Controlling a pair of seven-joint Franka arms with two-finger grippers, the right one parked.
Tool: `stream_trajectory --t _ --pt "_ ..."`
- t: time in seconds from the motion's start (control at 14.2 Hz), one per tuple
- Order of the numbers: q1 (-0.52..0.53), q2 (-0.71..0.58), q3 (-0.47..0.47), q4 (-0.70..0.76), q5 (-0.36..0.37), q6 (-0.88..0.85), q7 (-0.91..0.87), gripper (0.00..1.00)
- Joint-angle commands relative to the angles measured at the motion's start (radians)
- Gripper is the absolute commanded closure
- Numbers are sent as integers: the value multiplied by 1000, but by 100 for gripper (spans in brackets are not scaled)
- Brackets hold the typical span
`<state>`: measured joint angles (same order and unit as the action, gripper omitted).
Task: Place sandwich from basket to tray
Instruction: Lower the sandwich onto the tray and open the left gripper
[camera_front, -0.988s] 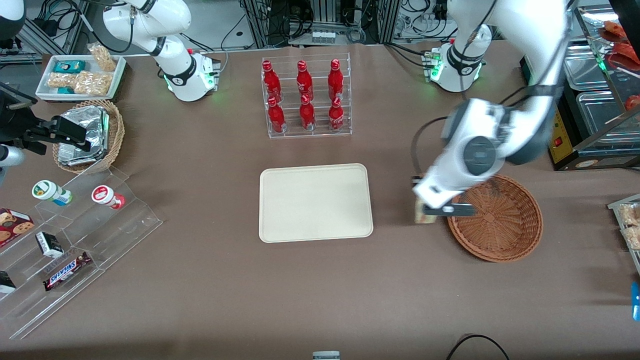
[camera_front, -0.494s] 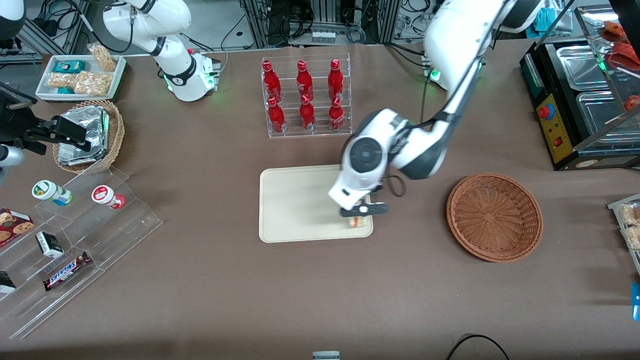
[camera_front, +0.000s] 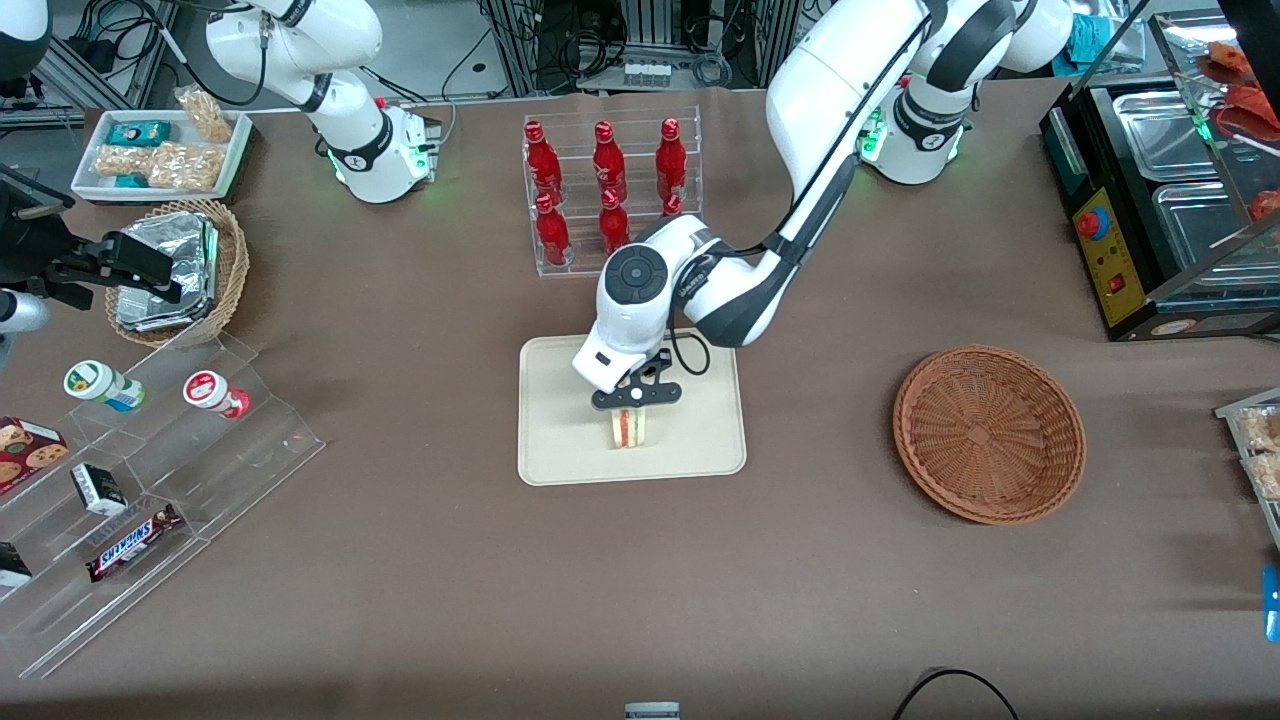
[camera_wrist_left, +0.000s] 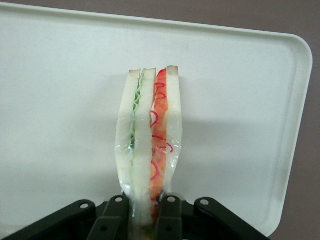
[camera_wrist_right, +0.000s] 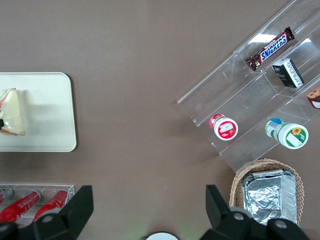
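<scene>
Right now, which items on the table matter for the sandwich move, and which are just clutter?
In play:
sandwich, pinched in the claw over the tray
tray
basket, now without the sandwich

Clutter:
red bottles rack
foil packets basket
white snack tray
Snickers bar

Even overhead light fills the room, bright without harshness. The gripper (camera_front: 637, 398) throws a soft shadow onto the pale tray (camera_front: 560, 440). The foil packets (camera_front: 170, 268) glint. The sandwich (camera_wrist_left: 149, 145) looks crisp; its clear wrap catches faint glare.
</scene>
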<state>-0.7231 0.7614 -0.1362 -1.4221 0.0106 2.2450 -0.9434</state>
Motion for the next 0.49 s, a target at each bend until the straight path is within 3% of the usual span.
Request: stream_trajectory --t 0.0,0.14,0.21,0.28,0.35,0.42 --pt "-12 21 12 28 6 2 -8 93" --pt "-21 21 12 11 6 2 -5 89" --pt "-18 21 12 12 3 4 -5 74" --pt "-19 21 12 12 3 4 -6 47" --pt "-19 22 12 11 6 4 -5 0" --pt "-21 21 12 11 0 4 -18 0"
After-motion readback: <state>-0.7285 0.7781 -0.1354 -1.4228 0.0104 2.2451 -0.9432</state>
